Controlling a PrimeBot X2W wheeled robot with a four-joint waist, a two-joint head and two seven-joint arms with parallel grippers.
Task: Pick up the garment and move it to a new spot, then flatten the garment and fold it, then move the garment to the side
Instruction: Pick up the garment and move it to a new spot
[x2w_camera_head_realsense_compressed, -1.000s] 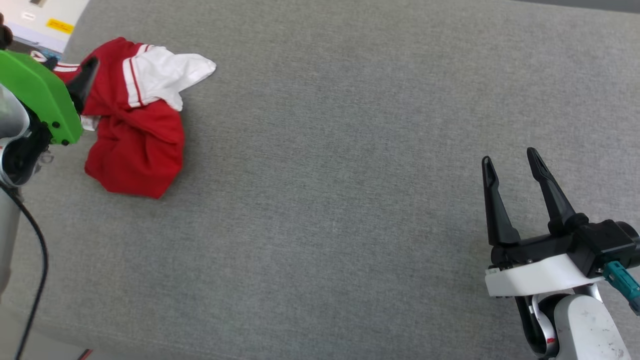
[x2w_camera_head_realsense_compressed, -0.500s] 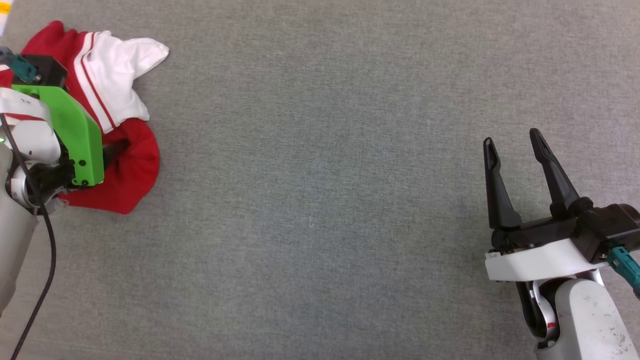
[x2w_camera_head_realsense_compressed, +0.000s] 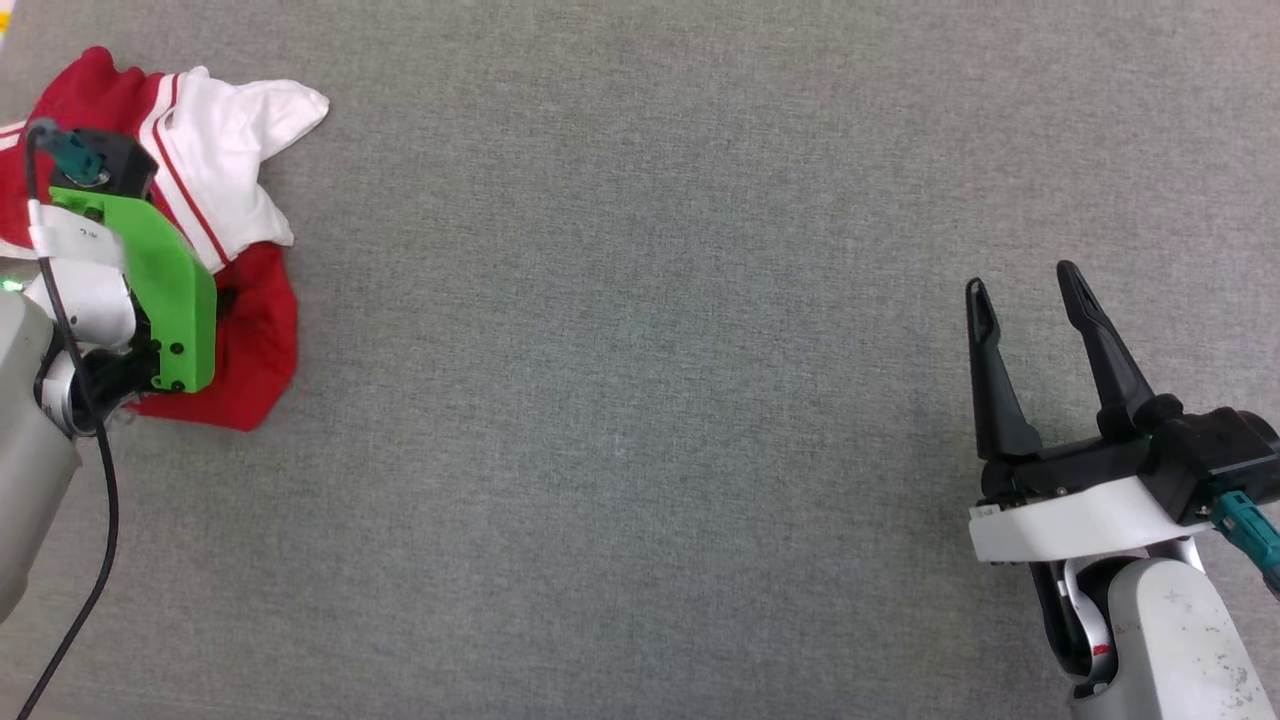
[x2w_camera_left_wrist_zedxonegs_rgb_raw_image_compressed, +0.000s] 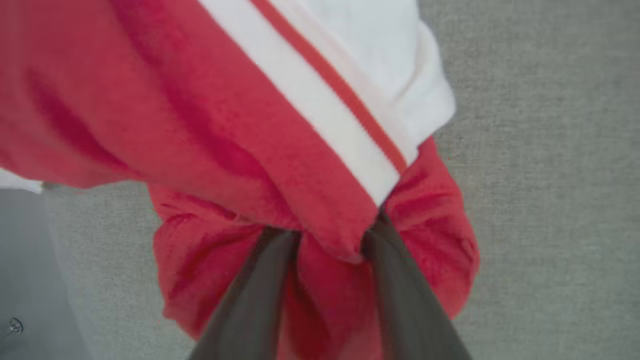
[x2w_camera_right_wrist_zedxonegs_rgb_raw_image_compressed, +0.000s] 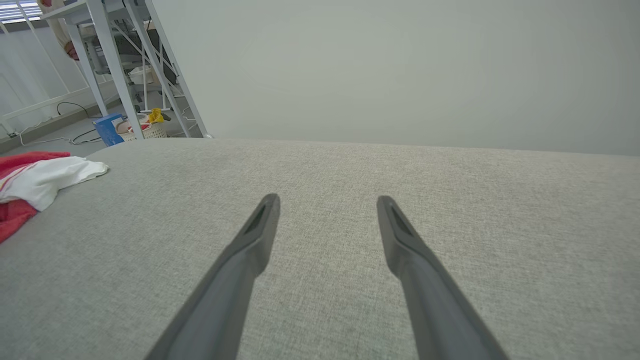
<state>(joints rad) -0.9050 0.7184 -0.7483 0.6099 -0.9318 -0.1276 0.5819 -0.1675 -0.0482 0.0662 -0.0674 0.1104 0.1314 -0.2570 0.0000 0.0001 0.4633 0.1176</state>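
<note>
the right gripper (x2w_camera_head_realsense_compressed: 1020, 284) hangs low over the bench (x2w_camera_head_realsense_compressed: 640, 430) by its near right corner, fingers apart with nothing between them. well apart from it, at the far left corner, the garment (x2w_camera_head_realsense_compressed: 250, 350) lies crumpled, its red body bunched and one white sleeve (x2w_camera_head_realsense_compressed: 240, 140) flopped toward the middle. the left gripper (x2w_camera_left_wrist_zedxonegs_rgb_raw_image_compressed: 327, 230) is down in the heap. its fingers (x2w_camera_left_wrist_zedxonegs_rgb_raw_image_compressed: 250, 300) stand either side of a red fold that fills the gap between them, and are still closing on that fold, just below the striped seam (x2w_camera_left_wrist_zedxonegs_rgb_raw_image_compressed: 330, 107). the step in hand seems to be the pick-up. the bite is small and the jersey soft, so a quick lift could let the fold slide out and drop the garment. with the heap this close to the bench's left edge, a slip or sideways drag could send it over. the loose sleeve could also tuck under on set-down, which would make flattening harder.
</note>
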